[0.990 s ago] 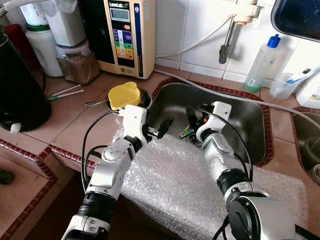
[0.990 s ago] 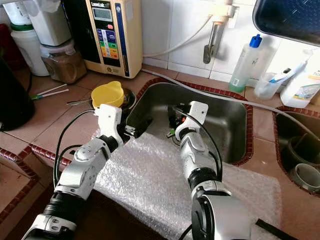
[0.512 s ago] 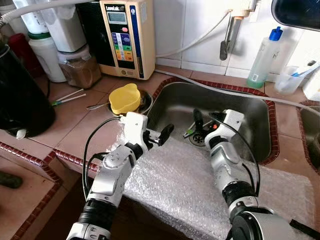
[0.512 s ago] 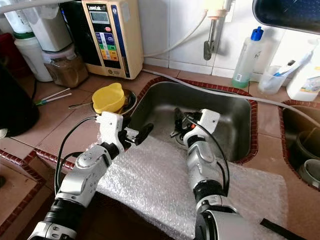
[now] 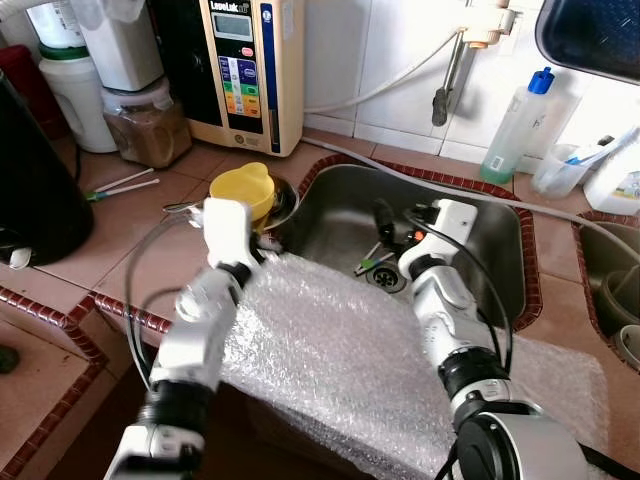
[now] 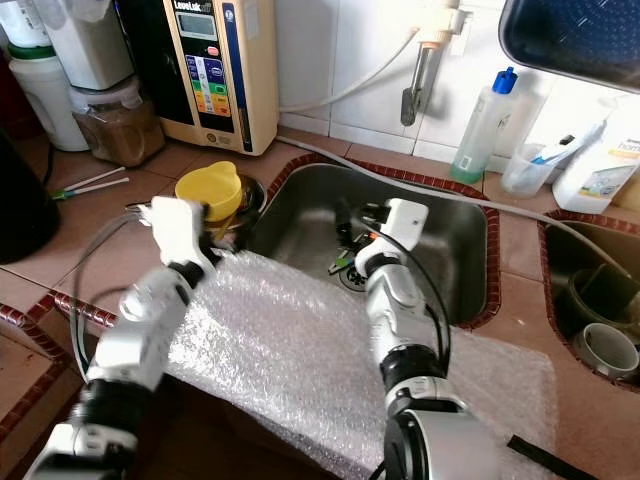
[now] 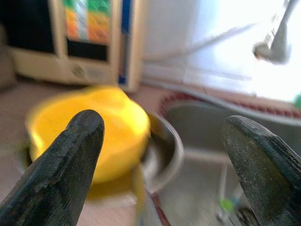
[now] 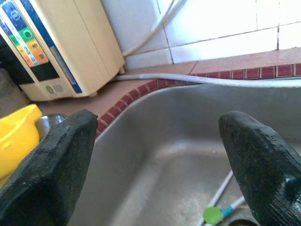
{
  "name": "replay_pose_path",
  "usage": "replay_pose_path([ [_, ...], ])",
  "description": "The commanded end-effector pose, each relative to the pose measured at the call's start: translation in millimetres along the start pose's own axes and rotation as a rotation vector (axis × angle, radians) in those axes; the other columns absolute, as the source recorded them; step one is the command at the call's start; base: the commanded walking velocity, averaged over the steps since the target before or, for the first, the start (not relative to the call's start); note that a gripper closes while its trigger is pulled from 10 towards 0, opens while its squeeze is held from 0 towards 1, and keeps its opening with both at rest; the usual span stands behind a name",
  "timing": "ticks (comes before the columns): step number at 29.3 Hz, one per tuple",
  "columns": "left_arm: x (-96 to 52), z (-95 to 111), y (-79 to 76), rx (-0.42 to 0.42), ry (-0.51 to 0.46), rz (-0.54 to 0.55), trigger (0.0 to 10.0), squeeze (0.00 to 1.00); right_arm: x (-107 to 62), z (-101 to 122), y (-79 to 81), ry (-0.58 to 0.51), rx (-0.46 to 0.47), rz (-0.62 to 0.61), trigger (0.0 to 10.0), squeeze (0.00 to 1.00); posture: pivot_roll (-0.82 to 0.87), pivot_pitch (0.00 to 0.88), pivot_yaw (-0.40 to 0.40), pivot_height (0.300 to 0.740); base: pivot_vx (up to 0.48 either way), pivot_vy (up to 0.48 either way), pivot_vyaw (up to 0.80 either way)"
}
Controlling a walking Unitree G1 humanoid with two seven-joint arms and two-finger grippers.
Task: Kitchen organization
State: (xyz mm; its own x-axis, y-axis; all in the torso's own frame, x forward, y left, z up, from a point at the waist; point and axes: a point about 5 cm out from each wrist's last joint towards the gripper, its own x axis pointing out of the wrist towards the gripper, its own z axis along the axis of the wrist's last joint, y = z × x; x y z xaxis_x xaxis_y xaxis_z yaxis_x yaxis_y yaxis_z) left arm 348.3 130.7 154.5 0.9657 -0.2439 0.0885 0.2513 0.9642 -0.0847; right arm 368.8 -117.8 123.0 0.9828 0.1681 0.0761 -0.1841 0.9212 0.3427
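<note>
A yellow plastic cup [image 5: 245, 189] sits upright in a steel bowl [image 5: 288, 203] on the tiled counter, just left of the sink [image 5: 485, 235]. My left gripper [image 7: 162, 136] is open and points at the cup from close by, with its fingertips short of it. Inside the basin my right gripper [image 5: 400, 214] hangs open, holding nothing, above the drain. Thin utensils [image 5: 368, 263] lie by the drain, one with a green tip [image 8: 214, 214]. A sheet of bubble wrap [image 5: 340, 350] covers the counter's front edge under both arms.
A beige water machine [image 5: 250, 70], a jar of brown powder [image 5: 145, 125] and white containers stand at the back left. A black appliance [image 5: 35, 190] is at the far left, with chopsticks [image 5: 120, 185] beside it. A blue-capped bottle [image 5: 515, 125] and a tap [image 5: 445, 95] stand behind the sink.
My left gripper has swung left from the sink's edge towards the yellow cup. The right gripper stays open in the basin. The camera has shifted a little.
</note>
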Motion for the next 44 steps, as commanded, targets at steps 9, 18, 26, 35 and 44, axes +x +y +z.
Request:
replay_pose_path([
  [9,22.0,13,21.3,0.058,0.007,0.120,10.0,0.00,-9.0,0,7.5,-0.054,0.014,0.031,10.0,1.00,0.03,0.000,0.017,0.740,0.000,0.000,0.00],
  [18,35.3,14,32.1,-0.035,0.063,0.224,10.0,0.00,-18.5,-1,24.0,-0.056,-0.003,0.194,10.0,1.00,0.02,0.000,0.033,0.740,0.000,0.000,0.00],
  [26,39.8,10,39.8,-0.156,0.129,0.305,10.0,0.00,-48.3,-6,38.4,-0.001,-0.152,0.444,10.0,1.00,0.03,0.000,0.043,0.740,0.000,0.000,0.00],
  [35,43.3,10,40.6,-0.223,0.151,0.317,10.0,0.00,-69.6,8,58.9,-0.059,-0.109,0.605,10.0,0.00,0.03,0.000,0.047,0.740,0.000,0.000,0.00],
  [44,44.9,8,45.1,-0.264,0.218,0.317,0.0,0.00,-82.6,1,73.0,0.004,-0.160,0.690,10.0,0.00,0.04,0.000,0.055,0.740,0.000,0.000,0.00],
])
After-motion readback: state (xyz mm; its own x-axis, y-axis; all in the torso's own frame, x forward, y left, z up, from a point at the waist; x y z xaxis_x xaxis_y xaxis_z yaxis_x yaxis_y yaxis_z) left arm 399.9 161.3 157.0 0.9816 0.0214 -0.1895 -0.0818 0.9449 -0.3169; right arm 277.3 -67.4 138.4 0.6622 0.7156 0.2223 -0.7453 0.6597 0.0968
